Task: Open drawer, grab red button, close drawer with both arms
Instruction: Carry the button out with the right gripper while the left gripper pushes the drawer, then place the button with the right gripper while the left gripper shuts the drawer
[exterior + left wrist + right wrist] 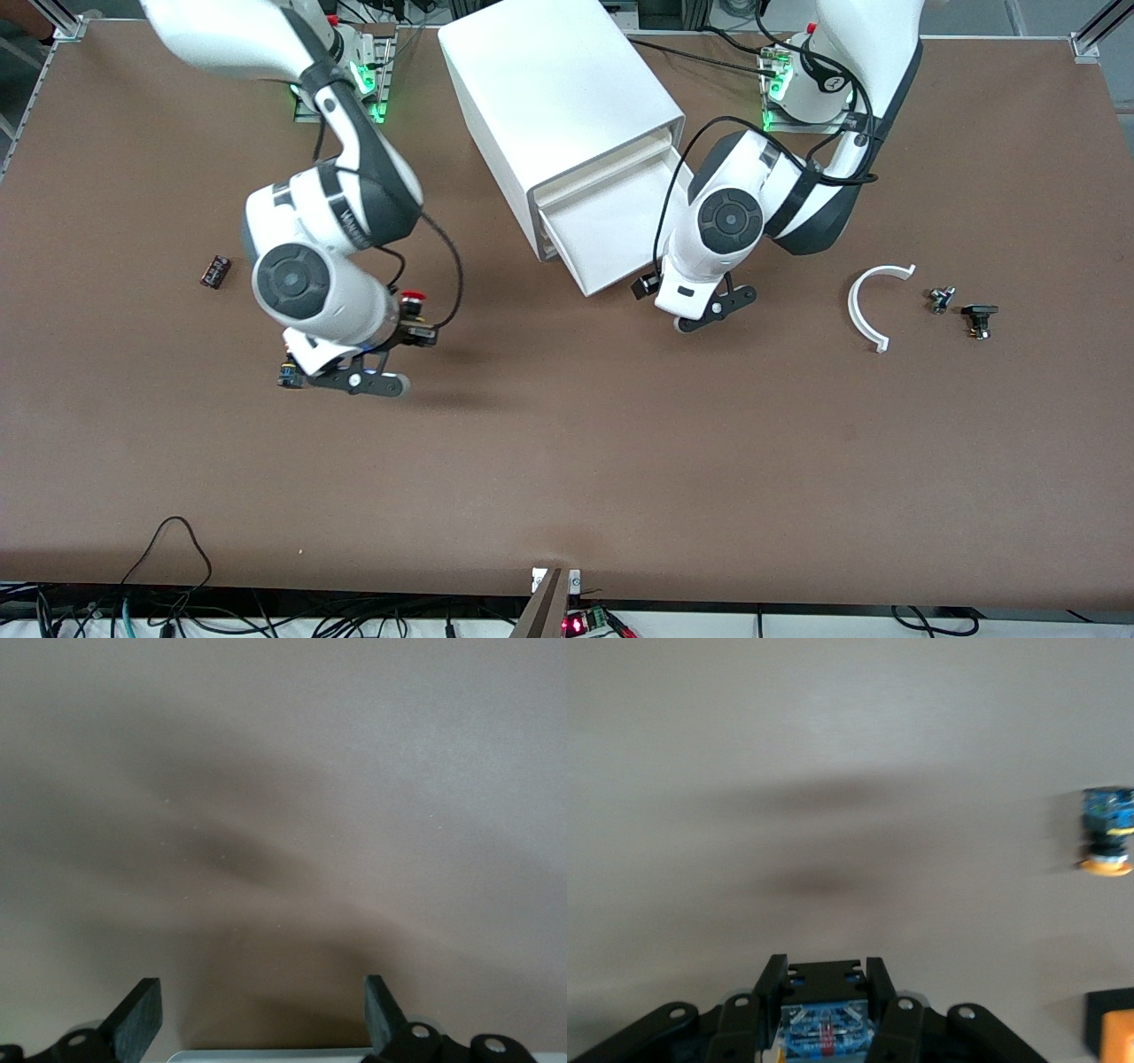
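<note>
While the drawer (611, 235) sits pulled out, the right gripper (825, 1014) clamps the button (824, 1035); the left gripper (263, 1014) hangs wide apart, holding nothing.

Loose bits I can see on the brown table (567, 478), placed from my two grippers.

From the left gripper (718, 310), toward the left arm's end of the table, I see a white curved strip (873, 306) lying flat. Past it is a small dark part (941, 299), and just beside that a black part (979, 319). All three are apart from each other. From the right gripper (297, 374), toward the right arm's end, a small dark block (215, 271) lies alone. My right wrist view shows a yellow-capped button (1107, 831) on its side on the table below that gripper. Cables (177, 549) hang along the table edge nearest the front camera.
</note>
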You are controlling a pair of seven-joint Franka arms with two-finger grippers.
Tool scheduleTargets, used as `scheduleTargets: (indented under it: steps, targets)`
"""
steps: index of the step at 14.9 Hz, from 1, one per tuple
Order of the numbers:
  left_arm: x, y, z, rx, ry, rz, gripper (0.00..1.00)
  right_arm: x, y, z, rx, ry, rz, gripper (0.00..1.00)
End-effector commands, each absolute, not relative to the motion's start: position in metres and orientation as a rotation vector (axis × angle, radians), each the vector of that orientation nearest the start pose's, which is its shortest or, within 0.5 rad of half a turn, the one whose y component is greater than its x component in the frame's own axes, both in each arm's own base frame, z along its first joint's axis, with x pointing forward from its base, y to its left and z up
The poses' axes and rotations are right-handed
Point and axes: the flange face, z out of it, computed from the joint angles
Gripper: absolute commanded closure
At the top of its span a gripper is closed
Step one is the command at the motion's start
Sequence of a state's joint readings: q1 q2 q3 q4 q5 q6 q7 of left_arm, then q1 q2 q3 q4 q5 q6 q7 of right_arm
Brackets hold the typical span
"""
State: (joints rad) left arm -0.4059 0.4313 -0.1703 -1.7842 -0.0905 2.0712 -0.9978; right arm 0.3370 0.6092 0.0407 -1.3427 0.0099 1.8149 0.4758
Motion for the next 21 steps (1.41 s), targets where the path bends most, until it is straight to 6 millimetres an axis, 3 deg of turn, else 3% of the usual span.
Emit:
scheduleTargets:
  steps: [1,4,9,11,15,17,18,19,21]
  targets:
    - [0.514,-0.339,0.303,-3.039,-0.754,0.240,0.00,0.662,0.229,0.341,-3.227,0.064,0.202,1.00]
    - [0.502,-0.355,0.308,-3.050,-0.717,0.242,0.00,0.667,0.210,0.313,-3.264,-0.004,0.150,1.00]
    - [0.473,-0.389,0.308,-3.045,-0.724,0.283,0.00,0.674,0.153,0.258,-3.227,-0.135,0.064,1.00]
    - [0.451,-0.403,0.304,-3.043,-0.692,0.310,0.00,0.674,0.128,0.239,-3.214,-0.159,0.033,1.00]
    - [0.425,-0.428,0.307,-3.064,-0.638,0.352,0.00,0.665,0.123,0.208,-3.197,-0.158,-0.004,0.99]
    - [0.421,-0.433,0.309,-3.070,-0.632,0.358,0.00,0.659,0.122,0.194,-3.189,-0.144,-0.035,0.97]
    - [0.414,-0.439,0.310,-3.073,-0.611,0.365,0.00,0.659,0.120,0.189,-3.190,-0.130,-0.030,0.92]
    - [0.411,-0.441,0.311,-3.077,-0.605,0.376,0.00,0.659,0.119,0.189,-3.190,-0.125,-0.028,0.75]
    - [0.408,-0.444,0.312,-3.078,-0.637,0.407,0.00,0.660,0.117,0.190,-3.190,-0.116,-0.030,0.16]
